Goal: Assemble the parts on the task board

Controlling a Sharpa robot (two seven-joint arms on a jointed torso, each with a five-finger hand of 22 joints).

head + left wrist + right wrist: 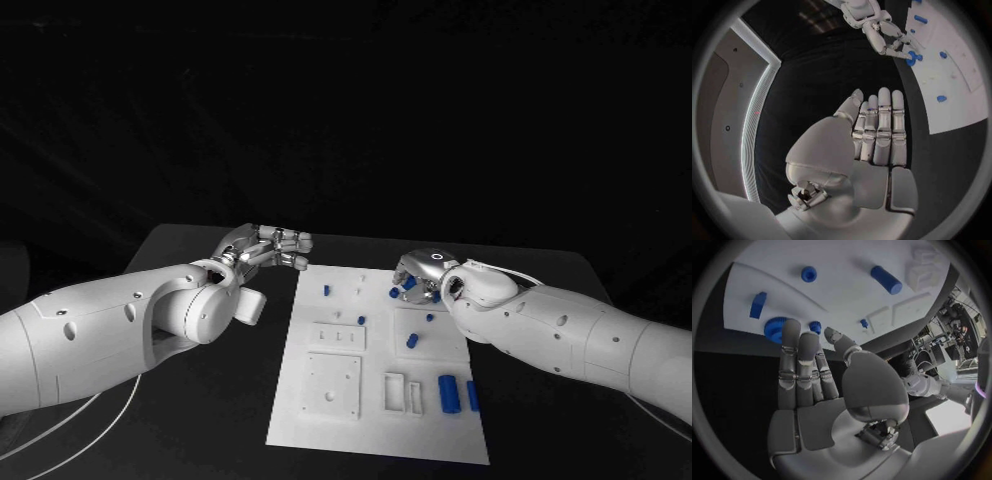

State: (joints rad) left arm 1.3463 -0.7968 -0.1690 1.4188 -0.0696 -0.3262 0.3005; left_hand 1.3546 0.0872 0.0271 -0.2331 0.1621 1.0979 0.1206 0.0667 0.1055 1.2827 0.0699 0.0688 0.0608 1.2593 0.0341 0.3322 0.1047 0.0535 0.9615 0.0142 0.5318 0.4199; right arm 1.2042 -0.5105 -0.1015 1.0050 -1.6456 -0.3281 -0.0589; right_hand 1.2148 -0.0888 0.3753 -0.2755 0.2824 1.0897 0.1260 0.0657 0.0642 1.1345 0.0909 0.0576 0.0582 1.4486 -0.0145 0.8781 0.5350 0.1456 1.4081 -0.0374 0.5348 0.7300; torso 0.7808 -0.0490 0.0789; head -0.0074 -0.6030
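Note:
The white task board (pixel 378 420) lies in the middle of the black table, with several small blue parts on it. My right hand (pixel 428 272) hovers over the board's far right corner, holding nothing. Its straight fingertips (pixel 791 332) reach a round blue toothed part (pixel 773 330) and a smaller blue piece (pixel 816 327). My left hand (pixel 268 246) is over the table just off the board's far left corner. Its fingers (pixel 882 125) lie straight and side by side, with nothing in them. Two blue cylinders (pixel 459 394) lie at the board's near right.
White raised blocks and frames (pixel 332 383) stand on the near half of the board. More blue parts include a cylinder (pixel 886 279), a round knob (pixel 808 273) and a block (pixel 757 305). Bare black table (pixel 216 400) flanks the board.

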